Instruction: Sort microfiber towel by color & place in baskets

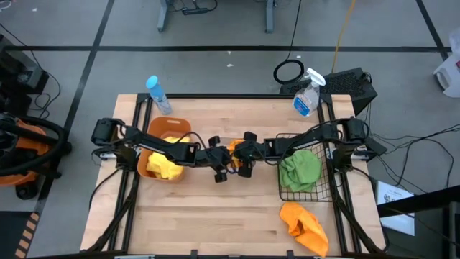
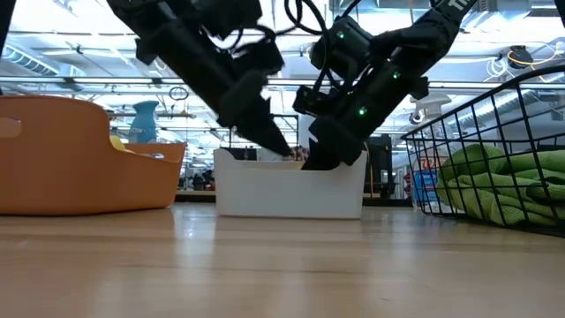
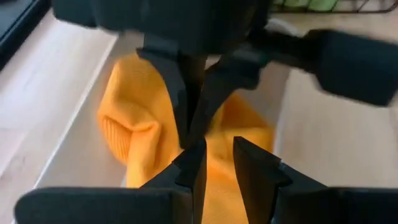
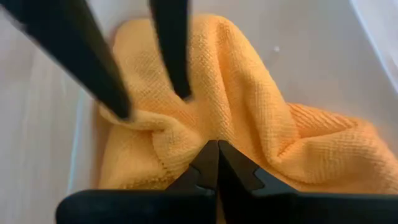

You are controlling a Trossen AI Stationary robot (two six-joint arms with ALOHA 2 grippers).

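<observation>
Both arms are meeting mid-table over the white rectangular tub (image 2: 290,188), which is sitting between the orange-brown tub (image 1: 164,134) and the black wire-mesh basket (image 1: 325,188).

Right gripper (image 4: 217,151) is reaching down into the white tub; its two fingers are pressed together over the orange towel (image 4: 249,118) lying crumpled on the tub floor.

Left gripper (image 3: 219,160) is hovering just above the same towel, fingers a narrow gap apart, nothing between them. In the right wrist view its two dark fingers (image 4: 173,46) are pointing down at the cloth, tips at or just touching it; contact cannot be confirmed.

Yellow towels (image 1: 164,164) are lying in the orange-brown tub. Green towels (image 1: 300,170) are lying bunched in the wire-mesh basket. A second orange towel (image 1: 305,226) is lying loose on the wooden table (image 1: 230,216) near the front edge, just below the mesh basket in the high view.

A clear spray bottle (image 1: 307,94) is standing at the table's far right corner; a blue-capped bottle (image 1: 158,94) is at the far left.
</observation>
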